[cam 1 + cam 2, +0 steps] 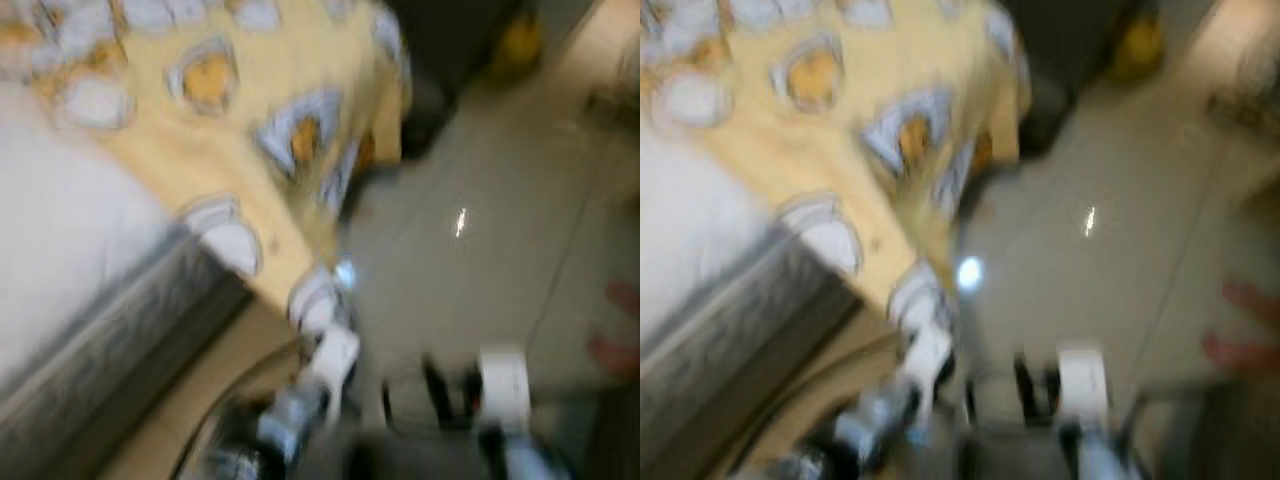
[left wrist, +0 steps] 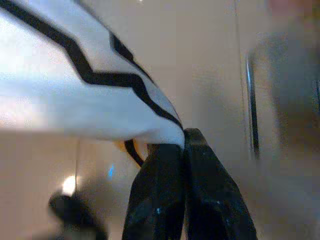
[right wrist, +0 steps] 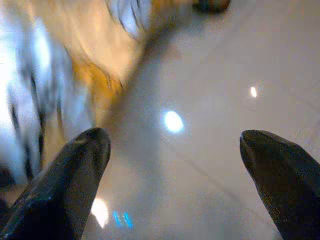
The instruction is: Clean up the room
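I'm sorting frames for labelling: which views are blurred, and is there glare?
Both eye views are motion-smeared; the yellow patterned blanket is streaky. Left wrist view is sharper: left claw pinches white black-striped cloth. Right wrist view shows the open right claw, with glare spots on the glossy pale floor.

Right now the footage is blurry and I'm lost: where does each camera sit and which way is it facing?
Left eye view: on the head, looking down at the yellow patterned blanket over the bed and the tiled floor; both arms show low.
Right eye view: the same scene, slightly shifted.
Left wrist view: along the left claw, shut on the blanket's white, black-lined edge.
Right wrist view: along the open right claw, facing floor and blanket.
All views share blanket and floor.
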### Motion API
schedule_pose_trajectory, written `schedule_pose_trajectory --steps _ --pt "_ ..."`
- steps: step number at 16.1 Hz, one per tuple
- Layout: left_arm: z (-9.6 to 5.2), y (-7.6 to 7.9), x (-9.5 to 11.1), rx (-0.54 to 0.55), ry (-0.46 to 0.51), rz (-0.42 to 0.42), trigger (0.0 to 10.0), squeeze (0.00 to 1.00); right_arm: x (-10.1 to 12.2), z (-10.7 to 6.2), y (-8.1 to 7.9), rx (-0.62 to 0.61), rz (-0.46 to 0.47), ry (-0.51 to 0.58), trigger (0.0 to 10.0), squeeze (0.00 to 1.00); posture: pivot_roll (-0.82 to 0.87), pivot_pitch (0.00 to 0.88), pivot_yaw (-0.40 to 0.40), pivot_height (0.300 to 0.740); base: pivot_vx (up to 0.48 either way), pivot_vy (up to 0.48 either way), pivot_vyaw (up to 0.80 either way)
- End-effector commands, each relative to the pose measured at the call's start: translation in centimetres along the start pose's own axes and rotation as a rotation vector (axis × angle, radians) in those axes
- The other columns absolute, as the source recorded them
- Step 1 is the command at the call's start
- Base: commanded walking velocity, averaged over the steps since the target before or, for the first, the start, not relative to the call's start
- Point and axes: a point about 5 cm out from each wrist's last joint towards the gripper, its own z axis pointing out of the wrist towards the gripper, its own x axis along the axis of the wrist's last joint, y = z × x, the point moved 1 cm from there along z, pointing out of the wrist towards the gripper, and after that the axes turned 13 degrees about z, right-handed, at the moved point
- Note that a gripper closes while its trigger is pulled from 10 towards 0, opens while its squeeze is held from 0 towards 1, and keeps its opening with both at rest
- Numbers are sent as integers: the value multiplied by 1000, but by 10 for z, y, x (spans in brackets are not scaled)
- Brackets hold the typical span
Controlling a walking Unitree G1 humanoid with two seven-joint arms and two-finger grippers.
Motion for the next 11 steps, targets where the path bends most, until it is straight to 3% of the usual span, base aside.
schedule_pose_trajectory --steps 1,2,5,11 --pt "3 53 4 -149 28 -93 10000 0 -9 -8 5 -21 3 -41 10000 0 -203 221 -64 736 0 0 0" --pt "3 62 4 -182 35 -126 10000 0 -9 -8 6 -19 0 -41 10000 0 -203 221 -64 736 0 0 0" --pt "3 80 6 -244 37 -122 10000 0 -10 -4 6 -7 -8 -47 10000 0 -190 213 -72 736 0 0 0" --pt "-5 52 -28 -162 -78 106 10000 0 -4 1 6 2 -6 -25 10000 0 -190 194 -71 736 0 0 0"
